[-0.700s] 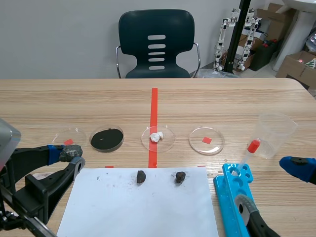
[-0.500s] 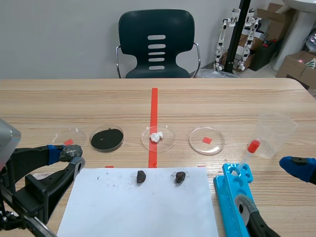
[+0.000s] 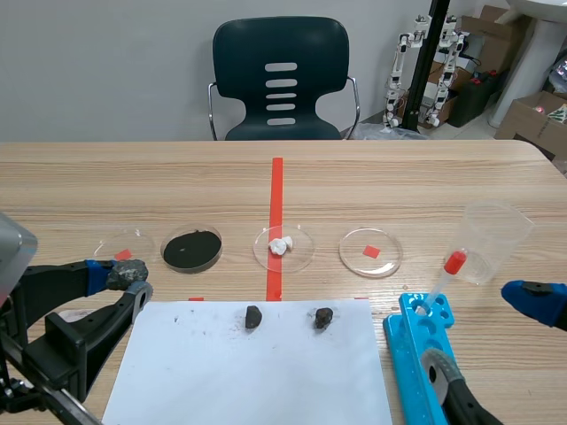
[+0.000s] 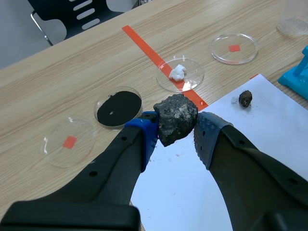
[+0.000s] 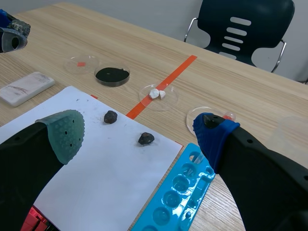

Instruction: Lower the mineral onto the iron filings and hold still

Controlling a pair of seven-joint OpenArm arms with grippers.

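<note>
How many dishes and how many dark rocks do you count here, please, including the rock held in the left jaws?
Dishes: 4
Rocks: 3
Total: 7

**Clearance around the iron filings, left of centre.**
Bare table lies between the left gripper, clamped on the mineral at lower left, and the filings up-right of it. An empty dish sits just left of them, a dish of white lumps right. Paper with two stones fills lower centre. Blue rack, dropper and cup stand at lower right.
</note>
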